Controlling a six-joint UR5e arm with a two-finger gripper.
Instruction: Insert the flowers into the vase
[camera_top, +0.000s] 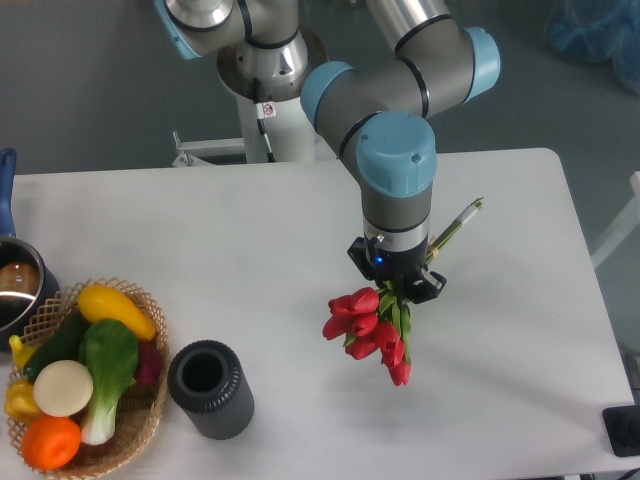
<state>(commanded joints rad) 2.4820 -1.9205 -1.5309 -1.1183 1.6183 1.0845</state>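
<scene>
The flowers (372, 330) are a bunch of red tulips with green leaves; their green stems (455, 225) stick out to the upper right behind the arm. My gripper (398, 290) is shut on the stems just above the heads and holds the bunch over the table's right half, heads pointing down toward the front. The fingers are mostly hidden under the wrist. The vase (210, 388), a dark ribbed cylinder with an open round mouth, stands upright near the front left, well to the left of the gripper and the flowers.
A wicker basket (150, 405) of toy vegetables and fruits sits at the front left, touching the vase's left side. A metal pot (18, 285) with a blue handle is at the left edge. The arm's base (270, 70) stands behind the table.
</scene>
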